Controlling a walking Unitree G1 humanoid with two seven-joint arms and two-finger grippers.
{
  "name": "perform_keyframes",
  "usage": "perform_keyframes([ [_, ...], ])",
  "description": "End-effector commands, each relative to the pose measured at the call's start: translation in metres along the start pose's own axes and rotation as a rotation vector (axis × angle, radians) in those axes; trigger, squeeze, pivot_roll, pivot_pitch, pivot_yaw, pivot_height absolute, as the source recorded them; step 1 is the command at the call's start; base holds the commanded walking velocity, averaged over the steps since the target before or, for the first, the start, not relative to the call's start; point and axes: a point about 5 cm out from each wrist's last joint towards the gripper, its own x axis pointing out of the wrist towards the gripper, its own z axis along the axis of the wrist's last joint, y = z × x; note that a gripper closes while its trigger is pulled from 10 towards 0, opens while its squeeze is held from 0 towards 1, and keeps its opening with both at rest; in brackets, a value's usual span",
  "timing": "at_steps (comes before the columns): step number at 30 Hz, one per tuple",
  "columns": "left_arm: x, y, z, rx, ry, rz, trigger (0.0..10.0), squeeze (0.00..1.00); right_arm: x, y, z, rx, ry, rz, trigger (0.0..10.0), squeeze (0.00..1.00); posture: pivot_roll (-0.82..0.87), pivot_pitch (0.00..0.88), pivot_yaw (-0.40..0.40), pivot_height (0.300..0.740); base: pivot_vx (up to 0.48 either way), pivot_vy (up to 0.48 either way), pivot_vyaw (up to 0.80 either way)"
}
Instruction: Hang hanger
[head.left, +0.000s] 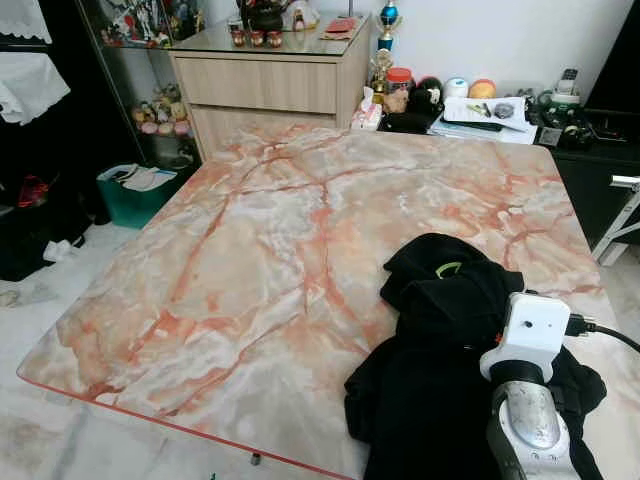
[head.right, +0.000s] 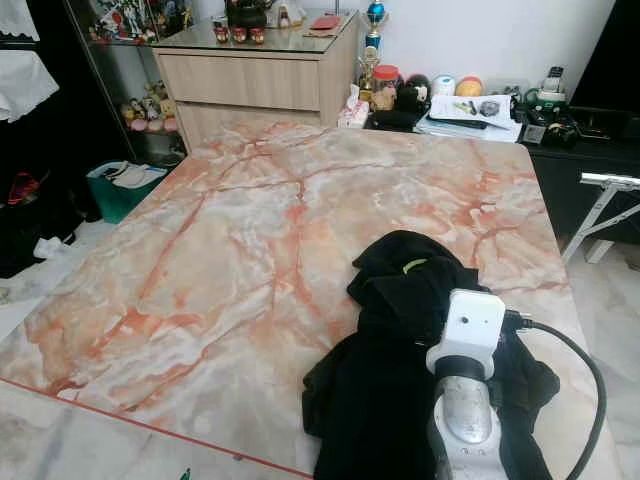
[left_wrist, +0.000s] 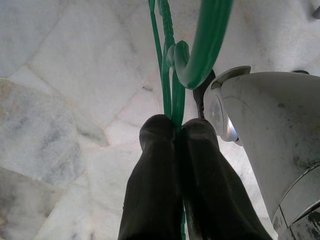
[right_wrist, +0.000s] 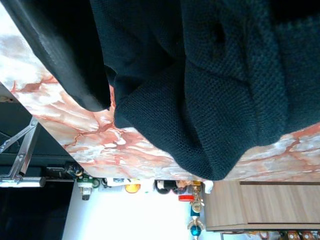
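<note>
While the left end effector (left_wrist: 177, 131) hangs over a pale marble floor (left_wrist: 60, 100), its two black fingers (left_wrist: 155, 170) are pressed together on the thin stem of a green hanger (left_wrist: 172, 95), whose hook curls just beyond the fingertips. A rounded silver-grey part of the robot (left_wrist: 270, 135) sits close beside that hook.

Further left in the head views, dark shelving with white cloth stands beside a teal bin (head.left: 135, 195) on the floor. A pale wooden cabinet (head.left: 270, 85) with a glass top carries small jars and ornaments, and a trophy (head.left: 385, 40) rises at its right corner.

Across the middle spreads the pink-veined marble tabletop (head.left: 250, 260), bare over most of its surface. Toward its near right part lies a crumpled black garment (head.left: 440, 340), with a small green mark (head.left: 448, 268) showing in its upper folds.

Over that garment reaches the right arm (head.left: 525, 400), silver with a white camera block and a black cable trailing off to the right. In the right wrist view the knitted black cloth lies very close to the camera, and I cannot tell how the right end effector's fingers stand.

Behind the tabletop on the right, a dark sideboard (head.left: 580, 160) holds jars, papers and a phone.
</note>
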Motion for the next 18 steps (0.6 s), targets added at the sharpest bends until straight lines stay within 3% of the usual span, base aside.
perform_keyframes([
  [1,-0.0006,-0.0065,-0.0106,0.011,0.046,-0.024,10.0,0.0,-0.0006,-0.0008,-0.0004,0.004,-0.004,-0.004,10.0,0.0,0.06,0.073,0.047,0.74,0.0,0.0,0.0],
  [18,0.0,-0.0058,-0.0071,0.023,0.037,-0.021,10.0,0.0,0.0041,-0.0019,-0.0016,-0.001,-0.014,-0.022,10.0,0.0,0.05,0.011,0.068,0.74,0.0,0.0,0.0],
])
